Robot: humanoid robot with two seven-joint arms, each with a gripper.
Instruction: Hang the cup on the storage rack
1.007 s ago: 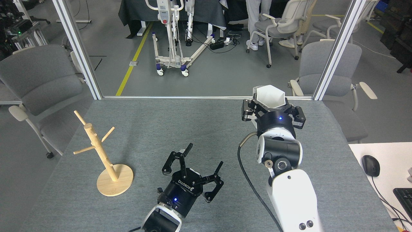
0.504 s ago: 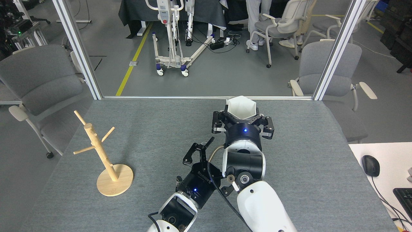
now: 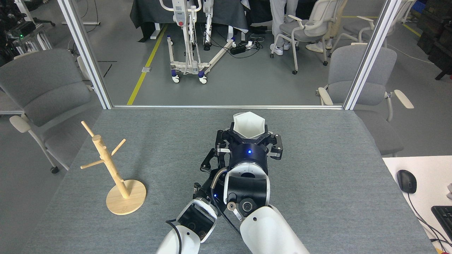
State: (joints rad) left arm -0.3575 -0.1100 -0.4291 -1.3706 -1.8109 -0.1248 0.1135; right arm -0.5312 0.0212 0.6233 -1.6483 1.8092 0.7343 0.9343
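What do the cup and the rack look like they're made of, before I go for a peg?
The cup, held in the right end effector, looks like matte white ceramic, possibly plastic: flat faceted walls, hexagonal rim, no glare. The rack looks like pale unfinished wood, perhaps bamboo: a light tan disc base, post and thin pegs with no gloss.

No text, label, brand, number or sign can be read anywhere in this view. The lettering on the left tool's [image 3: 212, 163] body is hidden behind the right arm.
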